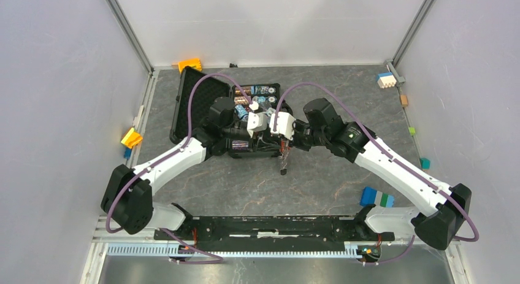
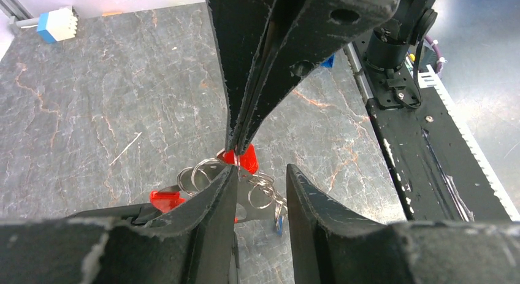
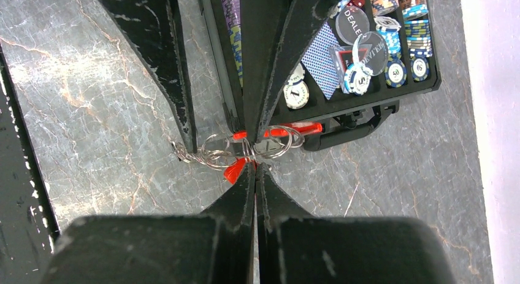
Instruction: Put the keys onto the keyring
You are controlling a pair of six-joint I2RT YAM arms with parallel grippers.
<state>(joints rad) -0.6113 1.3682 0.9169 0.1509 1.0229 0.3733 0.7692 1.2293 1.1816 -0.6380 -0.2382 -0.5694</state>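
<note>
Both grippers meet above the right edge of the black case. My right gripper (image 3: 256,167) is shut, its tips pinching the red-headed key (image 3: 235,172) where it meets the silvery keyring (image 3: 216,154). In the left wrist view its closed tips (image 2: 237,150) come down onto the red key head (image 2: 249,159). My left gripper (image 2: 260,176) is open, with one finger (image 2: 214,192) against the rings (image 2: 197,175) and nothing gripped. The long red tag (image 3: 288,130) lies sideways behind the rings. The blue key (image 2: 279,223) hangs lowest. The cluster (image 1: 283,164) dangles below the grippers.
An open black case (image 1: 184,106) of poker chips and cards (image 3: 368,51) lies below and to the left of the grippers. Loose blocks sit at the edges: orange (image 1: 190,64), yellow (image 1: 131,137), white and blue (image 1: 386,80), blue and green (image 1: 377,197).
</note>
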